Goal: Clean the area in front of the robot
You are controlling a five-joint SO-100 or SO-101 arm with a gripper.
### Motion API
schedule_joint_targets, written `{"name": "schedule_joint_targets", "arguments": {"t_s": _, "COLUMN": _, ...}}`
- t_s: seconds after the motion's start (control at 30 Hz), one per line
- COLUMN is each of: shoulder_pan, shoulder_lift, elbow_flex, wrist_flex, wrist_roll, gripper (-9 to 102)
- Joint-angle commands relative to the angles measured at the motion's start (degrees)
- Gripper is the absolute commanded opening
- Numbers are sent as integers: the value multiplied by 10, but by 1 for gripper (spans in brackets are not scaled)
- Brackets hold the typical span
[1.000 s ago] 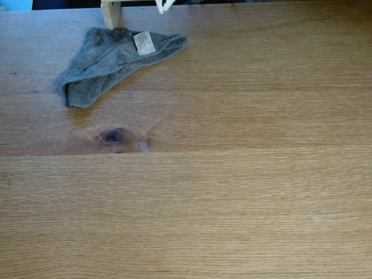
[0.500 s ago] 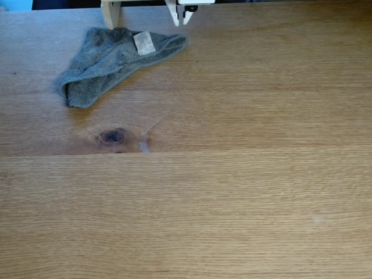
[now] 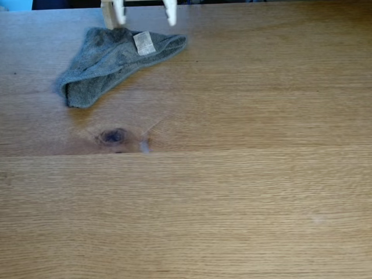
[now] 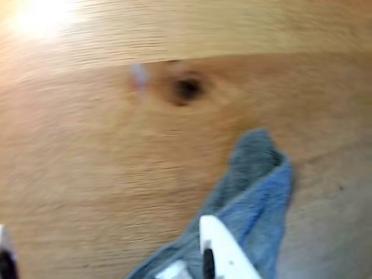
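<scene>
Above the crumpled grey towel [image 3: 113, 61] at the table's [image 3: 232, 192] far edge, the gripper [image 3: 145, 13] hung spread wide, holding nothing; the knot [image 3: 113, 136] lay nearby.

In the fixed view, the towel [image 3: 116, 61] lies on the table [image 3: 244, 192], far back and to the left. A small tag [image 3: 144, 43] sits on top of the towel, near its right end. The knot [image 3: 113, 136] in the table is in front of the towel, close to it but not touching. A little spot [image 3: 144, 145] is just right of the knot. The plank seam [image 3: 261, 149] runs left to right, just in front of the knot. A wooden post [image 3: 108, 13] stands right behind the towel. The end effector [image 3: 145, 13] hangs above the towel's back edge, its two fingers wide apart.

In the wrist view, the towel [image 4: 256, 192] lies between the end effector [image 4: 104, 247] and the knot [image 4: 187, 88].
</scene>
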Motion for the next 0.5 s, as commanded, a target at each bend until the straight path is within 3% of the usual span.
{"name": "schedule_joint_targets", "arguments": {"t_s": 0.0, "shoulder_pan": 108, "shoulder_lift": -54, "elbow_flex": -77, "wrist_flex": -10, "wrist_roll": -21, "gripper": 41}}
{"name": "schedule_joint_targets", "arguments": {"t_s": 0.2, "shoulder_pan": 250, "shoulder_lift": -174, "elbow_flex": -56, "wrist_flex": -47, "wrist_roll": -102, "gripper": 48}}
{"name": "schedule_joint_targets", "arguments": {"t_s": 0.47, "shoulder_pan": 340, "shoulder_lift": -342, "elbow_flex": -27, "wrist_flex": -204, "wrist_roll": -223, "gripper": 54}}
